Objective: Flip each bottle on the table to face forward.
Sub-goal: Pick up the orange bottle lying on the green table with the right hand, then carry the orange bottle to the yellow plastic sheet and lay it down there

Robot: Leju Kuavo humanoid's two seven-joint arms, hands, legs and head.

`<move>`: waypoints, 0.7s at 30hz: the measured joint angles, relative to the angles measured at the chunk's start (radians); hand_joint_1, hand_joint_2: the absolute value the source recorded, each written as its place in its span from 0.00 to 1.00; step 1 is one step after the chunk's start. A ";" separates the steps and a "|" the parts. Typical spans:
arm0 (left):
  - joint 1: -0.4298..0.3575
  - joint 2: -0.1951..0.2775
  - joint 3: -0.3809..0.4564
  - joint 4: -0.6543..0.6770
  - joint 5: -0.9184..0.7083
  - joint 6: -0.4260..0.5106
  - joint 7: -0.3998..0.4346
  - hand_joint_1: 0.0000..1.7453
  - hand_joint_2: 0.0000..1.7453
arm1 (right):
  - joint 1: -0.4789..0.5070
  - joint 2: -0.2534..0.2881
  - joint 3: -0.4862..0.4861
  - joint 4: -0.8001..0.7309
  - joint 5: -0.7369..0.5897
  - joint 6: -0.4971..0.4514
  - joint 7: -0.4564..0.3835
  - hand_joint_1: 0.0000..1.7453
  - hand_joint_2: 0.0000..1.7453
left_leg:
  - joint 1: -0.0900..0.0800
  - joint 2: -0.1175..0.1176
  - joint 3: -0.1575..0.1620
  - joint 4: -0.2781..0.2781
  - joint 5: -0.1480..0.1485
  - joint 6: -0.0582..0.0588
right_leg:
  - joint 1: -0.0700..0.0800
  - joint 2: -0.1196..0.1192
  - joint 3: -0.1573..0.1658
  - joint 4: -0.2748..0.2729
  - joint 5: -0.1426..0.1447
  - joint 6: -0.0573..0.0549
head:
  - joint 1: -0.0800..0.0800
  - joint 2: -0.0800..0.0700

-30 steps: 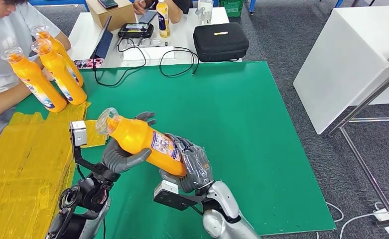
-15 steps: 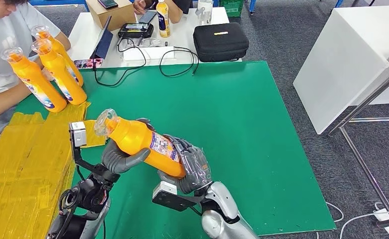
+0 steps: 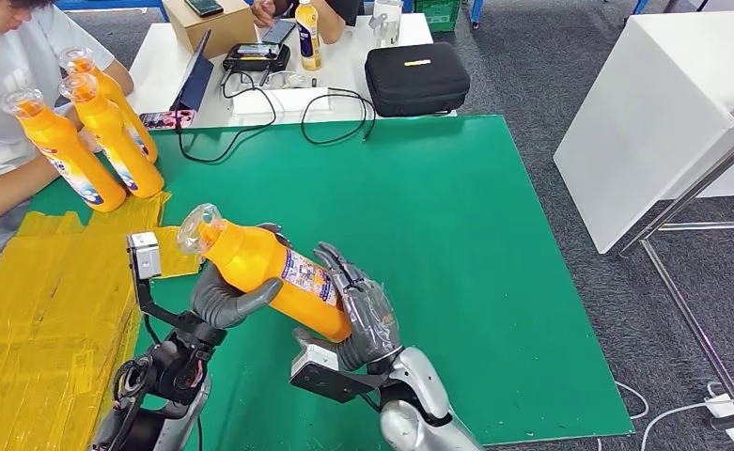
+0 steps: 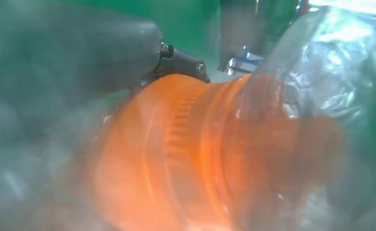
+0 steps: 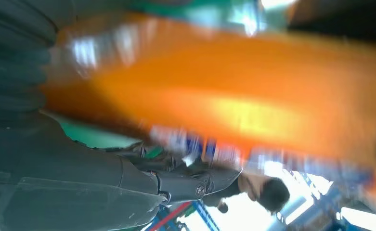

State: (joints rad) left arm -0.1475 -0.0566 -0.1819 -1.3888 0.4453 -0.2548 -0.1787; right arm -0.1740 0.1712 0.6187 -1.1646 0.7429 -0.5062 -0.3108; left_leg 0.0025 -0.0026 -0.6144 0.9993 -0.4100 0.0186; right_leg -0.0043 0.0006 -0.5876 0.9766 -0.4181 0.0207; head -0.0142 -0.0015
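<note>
The orange bottle (image 3: 269, 272) lies tilted above the green mat (image 3: 457, 235) (clear-wrapped cap toward the left), gripped by the left hand (image 3: 226, 293) near the neck and the right hand (image 3: 361, 315) letting go at the base.

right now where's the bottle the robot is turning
In the head view the orange bottle is held tilted above the green mat, low and left of centre, gripped by the left hand near its neck and the right hand letting go at its base.

Your head view is evenly and brightly lit from overhead, sharp throughout, with soft shadows. Both wrist views are badly blurred: the orange bottle (image 4: 214, 154) sits too close, smeared, with bright glare patches on its surface.
</note>
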 joint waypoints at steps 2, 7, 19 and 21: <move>0.008 -0.001 0.008 -0.011 0.000 0.014 -0.006 1.00 1.00 | 0.014 -0.007 -0.013 -0.050 -0.036 -0.001 -0.005 0.00 0.00 | 0.000 0.000 0.000 0.000 0.000 0.000 | 0.000 0.000 0.000 0.000 0.000 0.000 | 0.000 0.000; 0.031 -0.001 0.044 -0.047 -0.006 0.054 -0.024 1.00 1.00 | 0.056 -0.036 -0.068 -0.215 -0.151 0.055 -0.007 0.00 0.00 | 0.000 0.000 0.000 0.000 0.000 0.000 | 0.000 0.000 0.000 0.000 0.000 0.000 | 0.000 0.000; 0.007 0.045 0.082 -0.132 -0.730 0.428 -0.089 1.00 1.00 | 0.177 -0.066 -0.211 -0.529 -0.315 0.090 -0.080 0.00 1.00 | 0.000 0.000 -0.001 0.000 0.000 0.000 | 0.000 0.000 -0.001 0.000 0.000 0.000 | 0.000 0.000; -0.015 0.055 0.082 -0.136 -0.913 0.499 -0.064 1.00 1.00 | 0.191 -0.066 -0.226 -0.562 -0.315 0.096 -0.082 0.00 1.00 | 0.000 0.000 0.000 0.000 0.000 0.000 | 0.000 0.000 -0.001 0.000 0.000 0.000 | 0.000 0.000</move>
State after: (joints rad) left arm -0.1622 -0.0013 -0.0997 -1.5250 -0.4676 0.2445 -0.2431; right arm 0.0168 0.1051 0.3926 -1.7265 0.4281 -0.4099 -0.3930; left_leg 0.0027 -0.0029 -0.6149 0.9993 -0.4100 0.0185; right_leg -0.0041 0.0005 -0.5882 0.9766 -0.4180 0.0207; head -0.0142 -0.0015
